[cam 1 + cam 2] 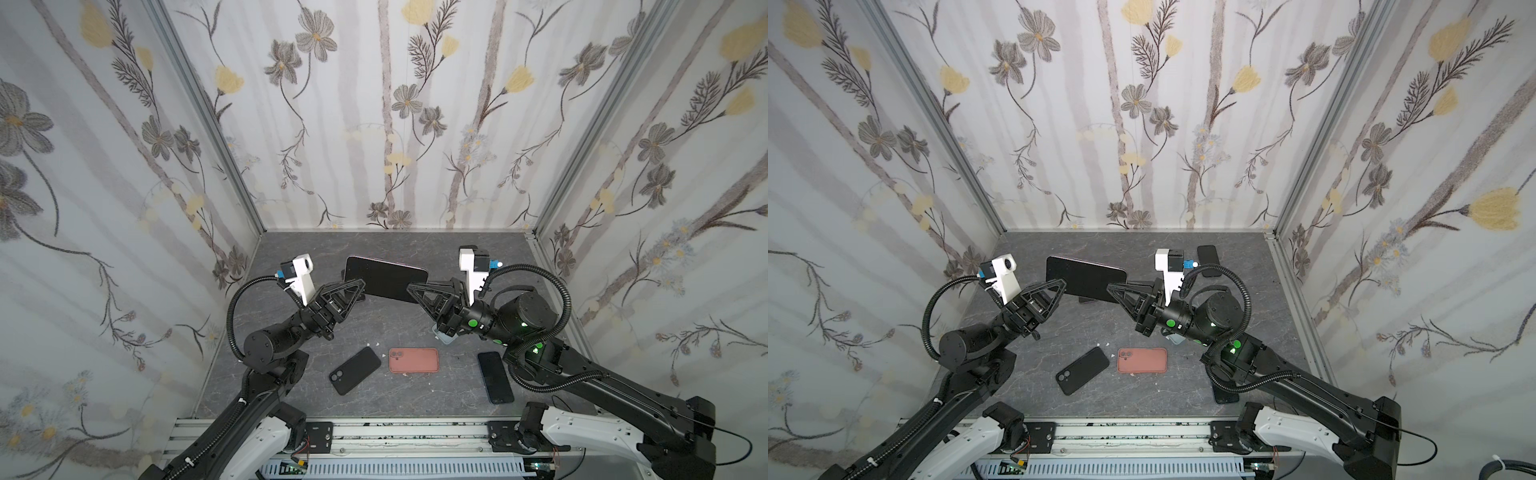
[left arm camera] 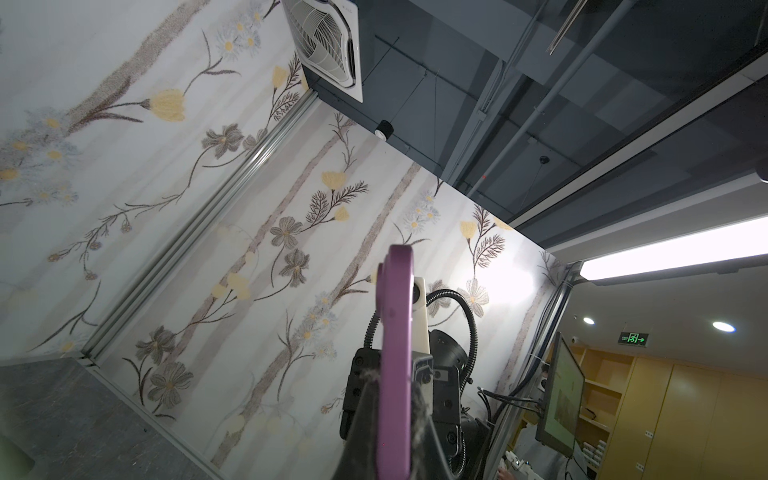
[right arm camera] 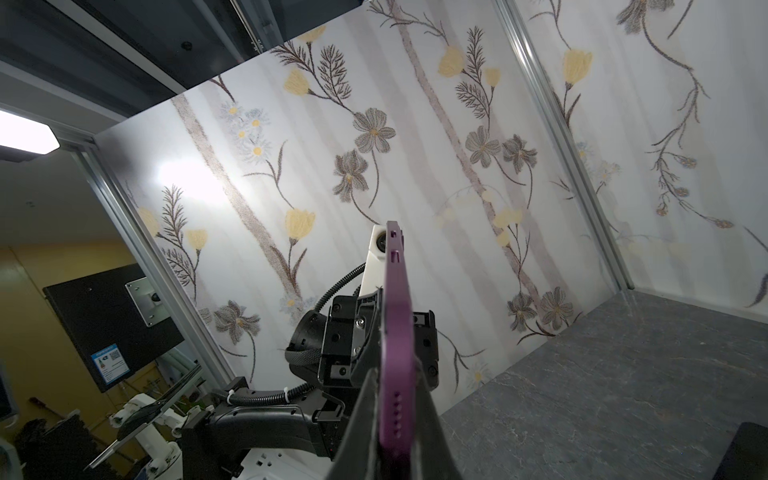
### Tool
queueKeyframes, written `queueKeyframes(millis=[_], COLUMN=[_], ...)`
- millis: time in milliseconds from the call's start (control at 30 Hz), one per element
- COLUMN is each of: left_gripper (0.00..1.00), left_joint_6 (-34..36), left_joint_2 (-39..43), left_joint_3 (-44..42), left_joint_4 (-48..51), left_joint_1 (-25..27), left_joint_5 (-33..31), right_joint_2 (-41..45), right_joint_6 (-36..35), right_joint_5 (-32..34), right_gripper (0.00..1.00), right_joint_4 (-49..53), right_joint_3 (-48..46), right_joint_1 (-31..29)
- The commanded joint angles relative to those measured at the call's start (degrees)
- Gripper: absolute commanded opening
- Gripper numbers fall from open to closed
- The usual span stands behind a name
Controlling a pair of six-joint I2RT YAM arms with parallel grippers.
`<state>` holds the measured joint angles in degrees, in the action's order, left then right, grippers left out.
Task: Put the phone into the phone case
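A phone [image 1: 386,276] [image 1: 1086,274] with a black screen and a purple rim hangs level above the back of the table, held by its two short ends. My left gripper [image 1: 361,284] [image 1: 1063,284] is shut on its left end. My right gripper [image 1: 409,286] [image 1: 1109,287] is shut on its right end. Both wrist views show the purple edge [image 2: 397,311] [image 3: 397,299] clamped between the fingers [image 2: 368,399] [image 3: 428,399]. I cannot tell whether the purple is a case or the phone's own frame. A salmon phone case [image 1: 414,360] [image 1: 1142,360] lies flat on the table in front.
A black case or phone [image 1: 354,376] [image 1: 1082,370] lies back up, left of the salmon case. A dark phone [image 1: 495,377] lies beside the right arm. Another dark phone [image 1: 1209,260] lies at the back right. A pale blue object [image 1: 442,336] is partly hidden under the right wrist.
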<state>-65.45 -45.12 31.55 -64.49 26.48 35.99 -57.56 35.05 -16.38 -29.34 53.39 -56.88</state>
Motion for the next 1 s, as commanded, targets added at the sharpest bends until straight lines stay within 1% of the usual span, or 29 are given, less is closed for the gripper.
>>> queueKeyframes(millis=[0, 100, 233, 267, 300, 333, 400, 467, 533, 600, 700, 833, 900, 967], left_gripper=[0.00, 0.00, 0.01, 0.15, 0.35, 0.46, 0.61, 0.69, 0.72, 0.74, 0.74, 0.74, 0.74, 0.74], left_joint_6=[0.90, 2.68, 6.54, 7.50, 8.31, 9.11, 11.44, 15.42, 20.76, 24.82, 29.49, 31.97, 32.14, 32.50], left_joint_2=[0.36, 0.74, 1.20, 1.24, 1.38, 1.50, 1.94, 3.01, 4.82, 6.73, 8.50, 8.35, 7.76, 6.59], left_joint_3=[0.43, 1.01, 3.43, 3.94, 4.41, 4.60, 5.17, 6.57, 8.25, 9.32, 10.73, 12.51, 12.92, 13.27], left_joint_4=[0.48, 2.84, 9.34, 10.73, 12.06, 13.39, 17.45, 24.69, 34.23, 40.98, 49.14, 58.87, 62.42, 66.15], left_joint_1=[0.06, 0.02, 0.07, 0.06, 0.03, 0.06, 0.06, 0.05, 0.06, 0.06, 0.07, 0.06, 0.06, 0.15], left_joint_5=[1.27, 1.64, 1.28, 1.12, 0.72, 0.22, -1.58, -4.98, -11.07, -16.98, -23.44, -26.86, -26.73, -25.26], right_joint_2=[-0.36, -0.27, -0.01, 0.20, 0.31, 0.50, 1.15, 2.30, 4.00, 5.72, 7.97, 9.42, 9.94, 10.47], right_joint_6=[-0.73, -0.52, -0.07, -0.14, -0.07, -0.08, -0.16, -0.41, -0.13, 0.61, 2.18, 4.21, 5.25, 7.05], right_joint_5=[-0.47, -0.24, 0.30, 0.80, 1.30, 1.95, 4.29, 7.22, 11.23, 15.74, 20.19, 23.94, 24.95, 26.53], right_gripper=[0.00, 0.00, 0.00, 0.00, 0.00, 0.00, 0.00, 0.00, 0.00, 0.00, 0.00, 0.00, 0.00, 0.00], right_joint_4=[-2.82, -2.50, -1.54, -1.34, -1.05, -0.66, 0.97, 2.52, 4.28, 5.81, 8.43, 16.16, 20.46, 25.61], right_joint_3=[0.67, 0.67, 0.67, 0.58, 0.45, 0.36, 0.10, -0.50, -1.75, -3.33, -5.39, -5.51, -5.19, -4.89], right_joint_1=[-0.07, -0.07, -0.07, -0.09, -0.08, -0.05, -0.07, -0.07, -0.07, -0.07, -0.07, -0.06, -0.09, 0.00])
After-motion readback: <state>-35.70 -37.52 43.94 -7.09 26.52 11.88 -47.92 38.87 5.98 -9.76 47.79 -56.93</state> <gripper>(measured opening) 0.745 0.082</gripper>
